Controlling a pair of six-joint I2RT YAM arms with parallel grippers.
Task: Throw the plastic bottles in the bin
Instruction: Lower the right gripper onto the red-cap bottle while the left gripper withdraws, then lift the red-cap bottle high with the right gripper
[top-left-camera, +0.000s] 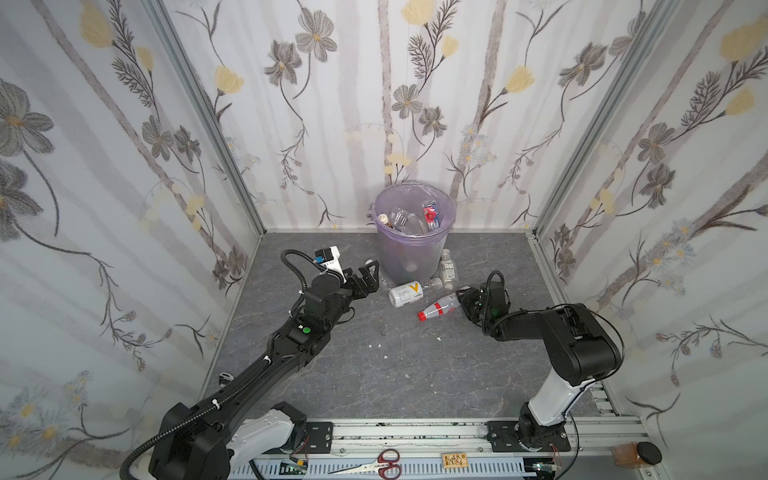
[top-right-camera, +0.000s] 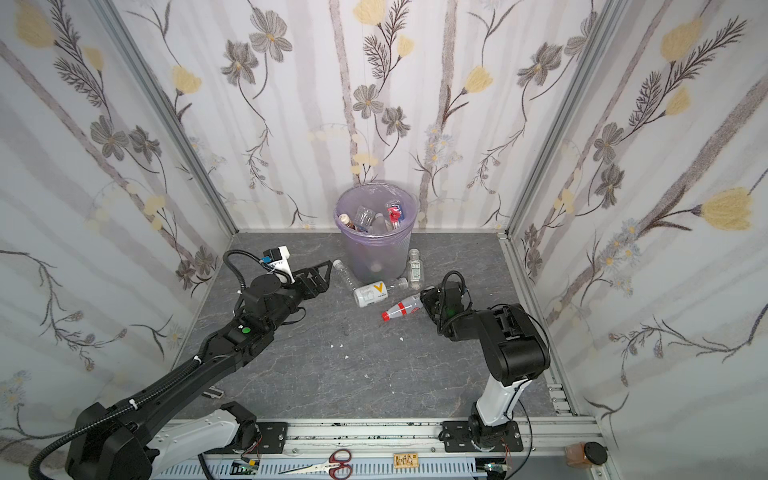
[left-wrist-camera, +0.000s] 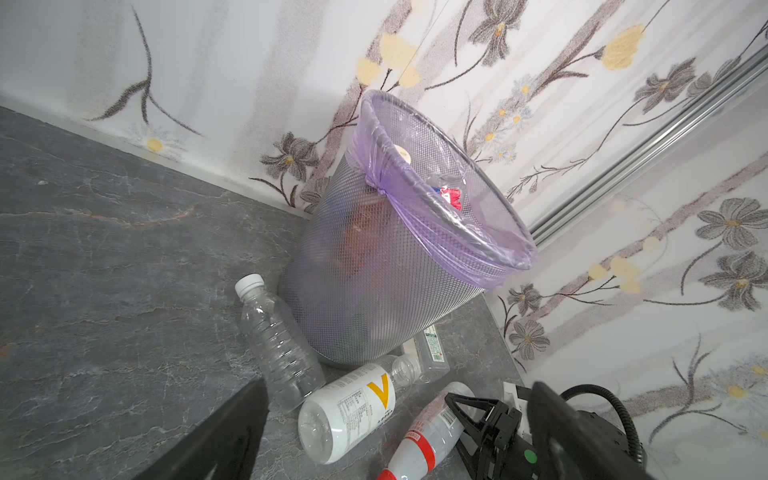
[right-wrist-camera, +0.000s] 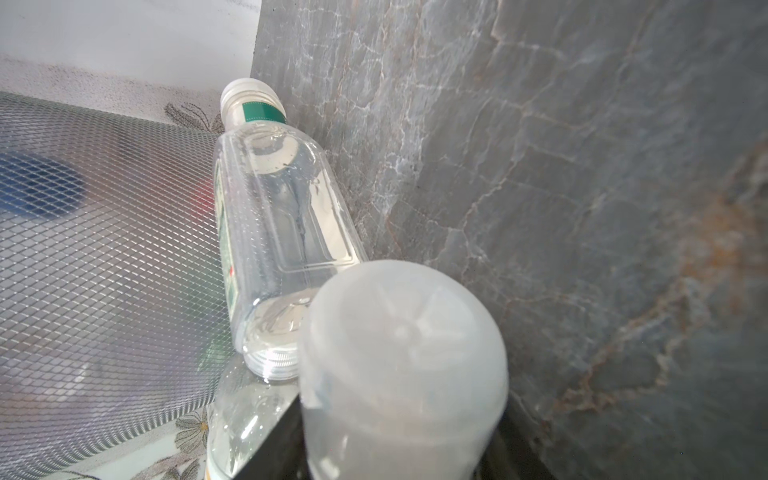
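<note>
The bin (top-left-camera: 415, 253) (top-right-camera: 376, 253) (left-wrist-camera: 374, 291) stands at the back wall with several plastic bottles inside. On the floor before it lie a white bottle with an orange V (top-left-camera: 406, 293) (left-wrist-camera: 349, 411), a clear bottle (top-right-camera: 344, 274) (left-wrist-camera: 278, 345) and a green-labelled bottle (top-left-camera: 448, 268) (right-wrist-camera: 282, 208). My right gripper (top-left-camera: 463, 297) (right-wrist-camera: 395, 449) is shut on the base end of a red-capped, red-labelled bottle (top-left-camera: 438, 308) (left-wrist-camera: 424, 440) lying on the floor. Left of the bin, my left gripper (top-left-camera: 370, 276) (left-wrist-camera: 399, 386) is open and empty above the clear bottle.
Flowered walls close in the back and both sides of the grey marbled floor (top-left-camera: 374, 374). On the front rail lie red-handled scissors (top-left-camera: 376, 461) and a small wooden tag (top-left-camera: 454, 460); a brown jar with a black lid (top-left-camera: 638, 455) sits at its right end.
</note>
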